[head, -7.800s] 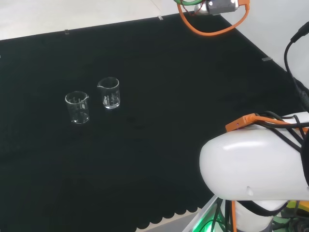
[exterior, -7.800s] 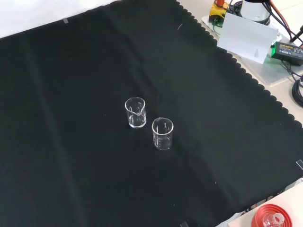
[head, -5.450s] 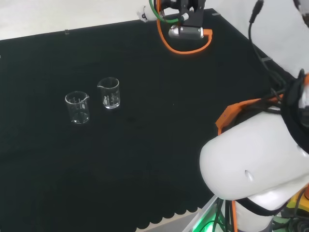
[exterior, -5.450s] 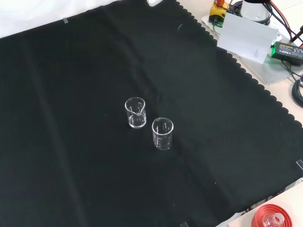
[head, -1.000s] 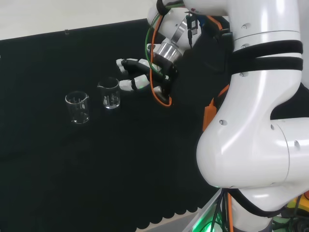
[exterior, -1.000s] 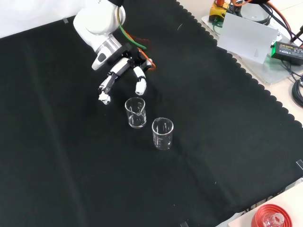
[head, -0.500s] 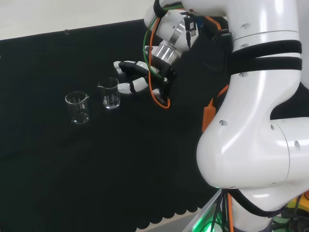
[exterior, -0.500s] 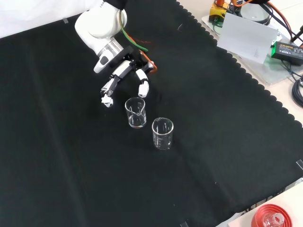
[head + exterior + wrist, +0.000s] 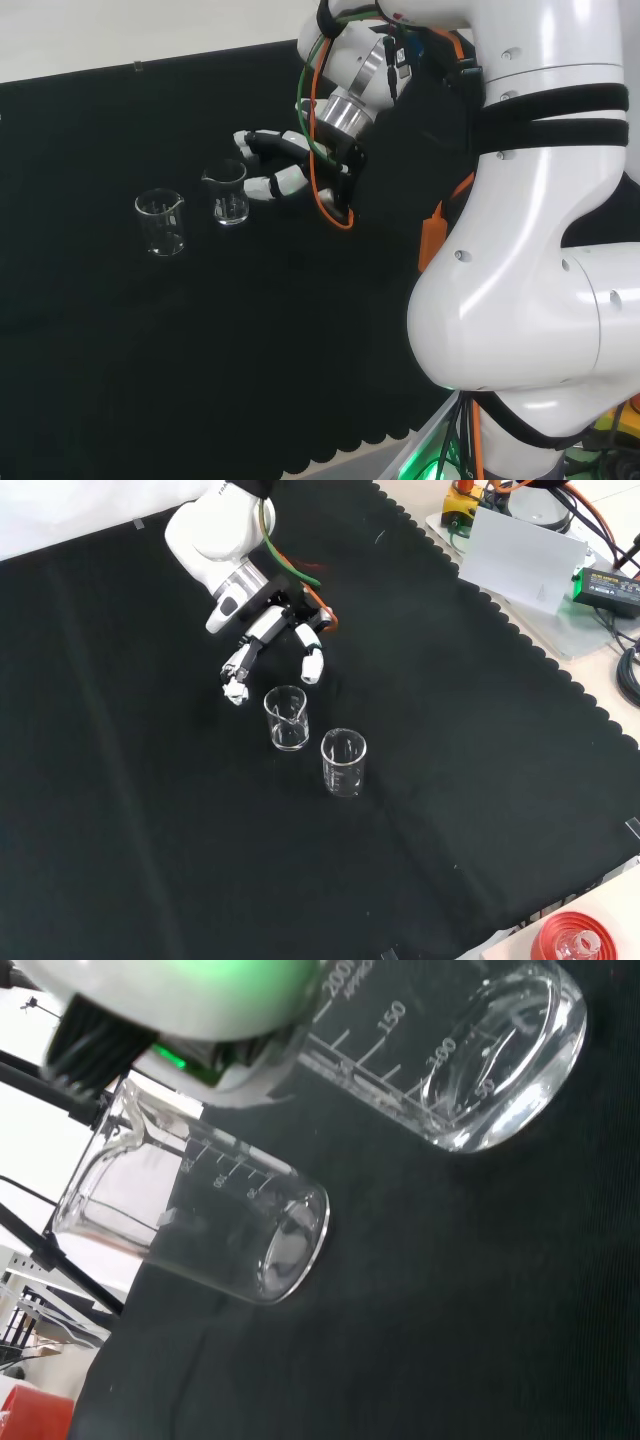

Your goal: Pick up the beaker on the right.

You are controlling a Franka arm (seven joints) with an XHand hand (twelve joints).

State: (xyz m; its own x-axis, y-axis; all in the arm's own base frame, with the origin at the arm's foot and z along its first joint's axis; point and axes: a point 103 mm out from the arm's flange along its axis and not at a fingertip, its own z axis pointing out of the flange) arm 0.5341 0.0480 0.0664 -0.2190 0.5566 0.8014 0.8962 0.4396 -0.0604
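Two clear glass beakers with printed scales stand upright on the black cloth. In the head view the right beaker (image 9: 229, 193) has the hand (image 9: 291, 163) just to its right, fingers spread and lightly bent toward the glass, holding nothing. The left beaker (image 9: 161, 222) stands apart. In the front view the hand (image 9: 268, 630) hovers just beyond the farther beaker (image 9: 287, 718), one fingertip on each side of its rim line, with no visible contact. The nearer beaker (image 9: 343, 762) stands to its lower right. The wrist view shows one beaker (image 9: 470, 1070) close and large, the other beaker (image 9: 200, 1222) behind it.
The arm's white links (image 9: 530, 300) fill the head view's right. In the front view a white card (image 9: 520, 556), a black power unit (image 9: 608, 582) and cables lie off the cloth at top right. A red ribbed stand (image 9: 574, 942) sits at the bottom right corner.
The hand came in over the cloth from the arm's side and, over the last second, has crept closer to the right beaker with fingers still spread. Both beakers stand unmoved.
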